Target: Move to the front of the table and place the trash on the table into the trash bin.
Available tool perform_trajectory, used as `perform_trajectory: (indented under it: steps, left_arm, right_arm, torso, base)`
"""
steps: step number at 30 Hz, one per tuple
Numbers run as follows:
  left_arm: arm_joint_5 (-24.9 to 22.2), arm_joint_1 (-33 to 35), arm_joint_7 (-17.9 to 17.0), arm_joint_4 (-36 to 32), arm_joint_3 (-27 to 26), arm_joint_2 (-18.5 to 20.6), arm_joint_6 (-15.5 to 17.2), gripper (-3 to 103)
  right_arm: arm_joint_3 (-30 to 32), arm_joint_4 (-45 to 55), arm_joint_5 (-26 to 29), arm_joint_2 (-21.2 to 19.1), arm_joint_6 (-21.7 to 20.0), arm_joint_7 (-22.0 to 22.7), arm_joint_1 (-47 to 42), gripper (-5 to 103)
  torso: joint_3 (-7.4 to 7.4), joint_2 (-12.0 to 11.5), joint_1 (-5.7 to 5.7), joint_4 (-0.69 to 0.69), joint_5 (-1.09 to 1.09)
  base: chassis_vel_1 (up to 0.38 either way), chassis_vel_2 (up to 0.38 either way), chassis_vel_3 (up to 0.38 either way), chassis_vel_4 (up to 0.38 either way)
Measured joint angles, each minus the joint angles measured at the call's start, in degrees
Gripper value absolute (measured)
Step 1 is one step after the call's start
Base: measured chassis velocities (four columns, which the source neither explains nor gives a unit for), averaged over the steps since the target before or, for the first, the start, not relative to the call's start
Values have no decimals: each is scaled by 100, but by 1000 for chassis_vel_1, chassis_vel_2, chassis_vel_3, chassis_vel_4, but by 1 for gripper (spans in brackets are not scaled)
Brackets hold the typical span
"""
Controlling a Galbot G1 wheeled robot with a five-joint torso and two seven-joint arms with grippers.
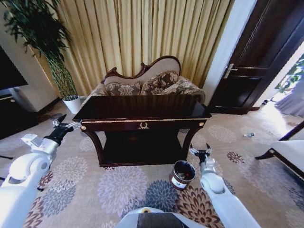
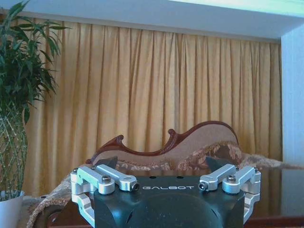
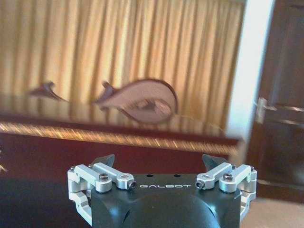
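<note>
Fingers of left gripper (image 1: 59,122) and right gripper (image 1: 200,151): apart, empty. Bench (image 1: 142,110): glossy. Bin (image 1: 182,174): likely light, rigid; grip rim.

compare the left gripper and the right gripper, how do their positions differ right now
The left gripper is raised to about tabletop height, beside the left end of the table. The right gripper hangs lower, below the tabletop, near the table's front right leg and well above the carpet, to the right of the trash bin. The left reaches farther out to the side; the right stays closer in. Both are open and hold nothing.
</note>
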Motion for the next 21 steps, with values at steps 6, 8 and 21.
perform_trajectory:
  steps: [6,8,21]
  left_arm:
    - [-109,202,-117,-218,-151,-121,1,100]
    - [-116,247,-106,-218,-204,-123,-1,100]
    - [-194,327,137,-148,-369,-82,-8,100]
  right_arm:
    - [-124,930,442,-397,-257,89,-114,100]
    - [-124,1110,536,-431,-333,102,-162,100]
    - [-66,1820,595,-512,-601,111,-368,100]
  torso:
    - [0,0,0,0,0]
    - [0,0,0,0,0]
    - [0,0,0,-1,0]
  base:
    - [0,0,0,0]
    - [0,0,0,0]
    - [0,0,0,0]
